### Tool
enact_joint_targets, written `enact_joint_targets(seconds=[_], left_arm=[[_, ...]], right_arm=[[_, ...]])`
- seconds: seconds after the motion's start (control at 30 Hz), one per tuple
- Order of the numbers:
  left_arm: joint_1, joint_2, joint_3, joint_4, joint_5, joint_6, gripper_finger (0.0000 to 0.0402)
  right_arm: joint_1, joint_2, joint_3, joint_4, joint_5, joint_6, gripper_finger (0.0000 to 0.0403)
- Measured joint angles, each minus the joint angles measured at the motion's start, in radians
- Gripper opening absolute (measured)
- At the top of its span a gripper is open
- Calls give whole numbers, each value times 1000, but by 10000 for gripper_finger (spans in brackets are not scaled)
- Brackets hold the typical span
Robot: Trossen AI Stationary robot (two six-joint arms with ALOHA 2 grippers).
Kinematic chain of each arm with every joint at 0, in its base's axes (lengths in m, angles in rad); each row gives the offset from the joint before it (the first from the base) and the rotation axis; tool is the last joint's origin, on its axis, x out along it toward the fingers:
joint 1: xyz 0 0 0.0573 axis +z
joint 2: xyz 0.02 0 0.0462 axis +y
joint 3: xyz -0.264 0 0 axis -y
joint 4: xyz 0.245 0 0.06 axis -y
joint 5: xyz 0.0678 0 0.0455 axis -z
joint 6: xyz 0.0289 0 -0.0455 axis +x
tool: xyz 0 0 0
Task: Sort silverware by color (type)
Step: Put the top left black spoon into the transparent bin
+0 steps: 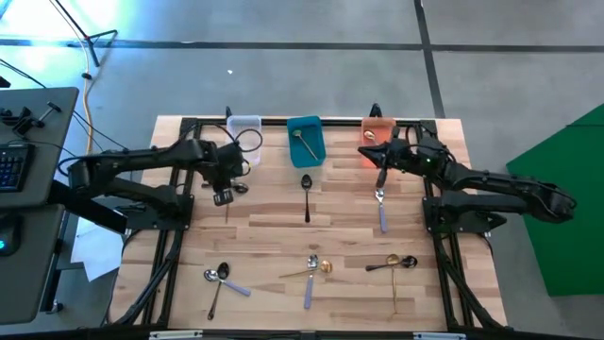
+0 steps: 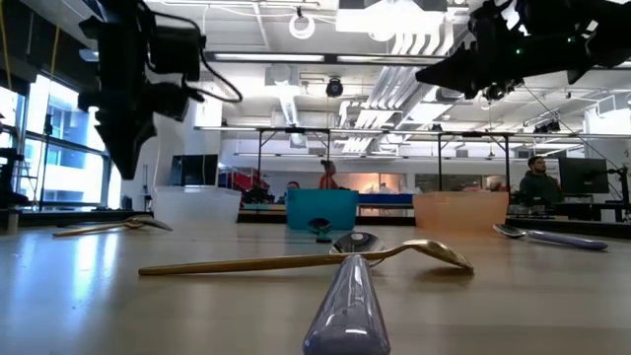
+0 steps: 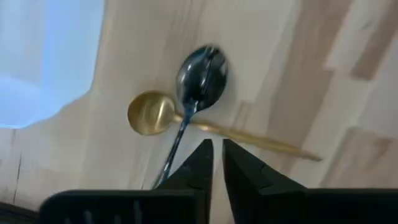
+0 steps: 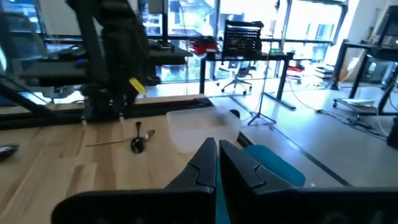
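Observation:
The silverware lies scattered on the wooden table [image 1: 264, 227]. A black spoon [image 3: 202, 74] lies crossed over a gold spoon [image 3: 149, 112] beside the clear bin [image 1: 243, 128]. My left gripper [image 3: 216, 155] hangs just above this pair, pointing down, its fingers a narrow gap apart with nothing between them. My right gripper [image 4: 217, 155] is shut and holds nothing. It points level toward the table's left, in front of the orange bin [image 1: 377, 132]. A gold spoon [image 1: 370, 137] lies in the orange bin, and another spoon [image 1: 302, 142] in the teal bin [image 1: 305, 140].
A black spoon [image 1: 306, 194] and a silver spoon with a lavender handle [image 1: 381, 212] lie mid-table. Several more spoons lie along the near edge, among them a gold one [image 2: 296, 261] crossing a lavender handle [image 2: 345, 306]. People sit at desks in the room beyond.

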Motion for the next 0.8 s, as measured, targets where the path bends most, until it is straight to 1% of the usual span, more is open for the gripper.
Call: enact_joint_targets(seconds=[0.17, 0.27, 0.37, 0.47, 0.6, 0.7, 0.8], left_arm=[[50, 83, -7, 3, -51, 54, 85], [76, 136, -7, 17, -51, 78, 113], [84, 187, -7, 20, -58, 126, 130], [84, 236, -7, 20, -81, 169, 134], [87, 290, -7, 30, -115, 185, 127], [96, 324, -8, 45, -111, 185, 121], [106, 342, -22, 96, -105, 191, 118]], right_arm=[[26, -12, 0, -20, 0, -30, 2], [34, -12, 0, -18, 0, -38, 3], [35, -12, 0, -18, -1, -47, 3], [35, -12, 0, -19, -1, -56, 3], [35, -12, 0, -21, -1, -61, 3], [35, -12, 0, -24, -1, -63, 3], [35, -12, 0, -24, -1, -63, 3]])
